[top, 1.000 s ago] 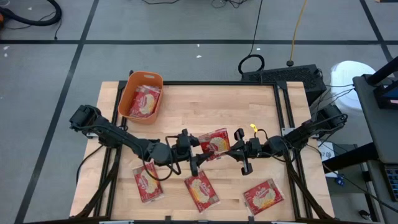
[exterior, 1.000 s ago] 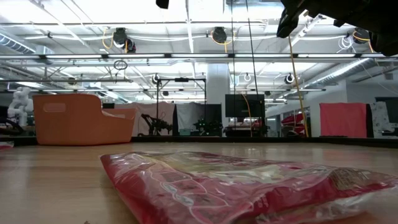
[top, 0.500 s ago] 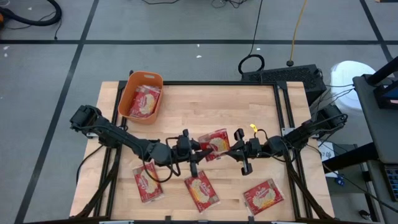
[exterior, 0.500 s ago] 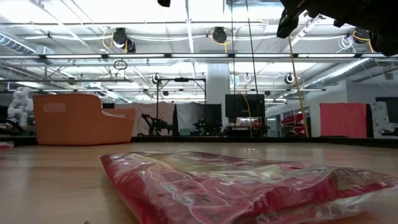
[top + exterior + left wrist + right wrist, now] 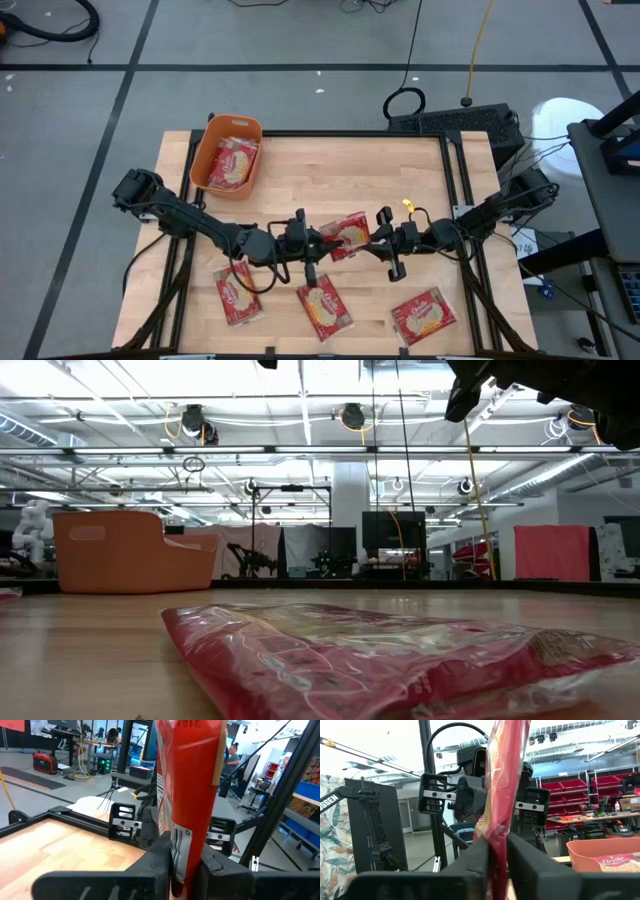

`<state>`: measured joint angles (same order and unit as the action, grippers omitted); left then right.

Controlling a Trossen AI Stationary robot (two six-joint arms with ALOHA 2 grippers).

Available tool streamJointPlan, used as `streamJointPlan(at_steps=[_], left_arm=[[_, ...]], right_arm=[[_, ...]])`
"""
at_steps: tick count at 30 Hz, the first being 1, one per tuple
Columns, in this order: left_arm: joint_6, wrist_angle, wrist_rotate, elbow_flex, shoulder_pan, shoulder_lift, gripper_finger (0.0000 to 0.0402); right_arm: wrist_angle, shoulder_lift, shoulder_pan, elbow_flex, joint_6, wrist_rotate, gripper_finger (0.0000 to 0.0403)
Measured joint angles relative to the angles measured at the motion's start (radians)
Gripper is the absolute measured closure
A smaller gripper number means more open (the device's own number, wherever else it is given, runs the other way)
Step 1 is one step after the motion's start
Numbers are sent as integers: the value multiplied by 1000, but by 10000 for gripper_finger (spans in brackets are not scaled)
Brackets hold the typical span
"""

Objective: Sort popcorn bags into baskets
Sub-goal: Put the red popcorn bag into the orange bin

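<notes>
Now mid-frame handoff | left gripper jaws just pinched bag | right gripper jaws loosening, touching it | basket upper left next

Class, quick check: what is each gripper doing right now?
Left gripper: closed on the popcorn bag held above the table.
Right gripper: closed on the same bag's other edge.

bag between both pincers, three bags nearer front
</notes>
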<state>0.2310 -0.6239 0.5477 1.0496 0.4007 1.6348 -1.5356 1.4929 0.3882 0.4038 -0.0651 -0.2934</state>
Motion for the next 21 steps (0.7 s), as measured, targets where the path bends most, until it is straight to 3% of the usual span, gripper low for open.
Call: streamJointPlan(at_steps=[4,10,15,21], left_arm=[[-2,14,-13,0,0,-9,374],[67,180,-73,0,-19,-101,386],[114,346,-72,0,-38,-222,372],[166,551,-68,0,-81,-346,382]], right_arm=[[0,0,0,0,-1,-2,285],[3,-1,-1,-13,-21,-3,209],[-1,-1,-3,-45,-4,-26,183],[3,-1,-3,-66,-1,-24,181]])
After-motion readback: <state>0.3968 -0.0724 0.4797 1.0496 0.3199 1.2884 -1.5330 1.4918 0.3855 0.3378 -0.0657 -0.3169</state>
